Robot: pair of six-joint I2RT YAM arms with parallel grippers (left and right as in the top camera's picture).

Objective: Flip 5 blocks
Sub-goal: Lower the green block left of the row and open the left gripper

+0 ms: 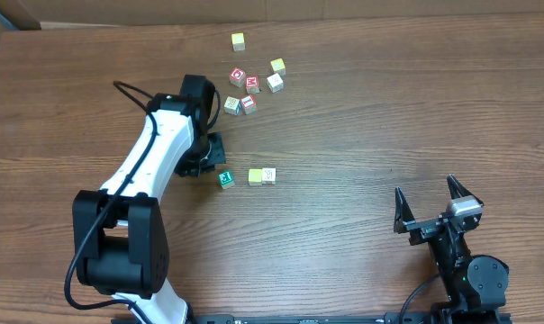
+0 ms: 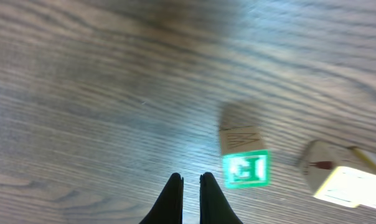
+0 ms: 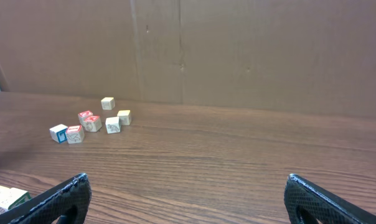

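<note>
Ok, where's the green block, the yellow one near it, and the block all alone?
Small green wooden cube (image 1: 226, 178), overhead view, green top face.
Plain yellow wooden cube (image 1: 255, 176), overhead view, top face.
Lone pale-yellow wooden cube (image 1: 239, 40), overhead view, top face.

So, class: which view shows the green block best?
Left wrist: the green block is close up, its green face large. Overhead shows it tiny; right wrist does not clearly show it.
</note>
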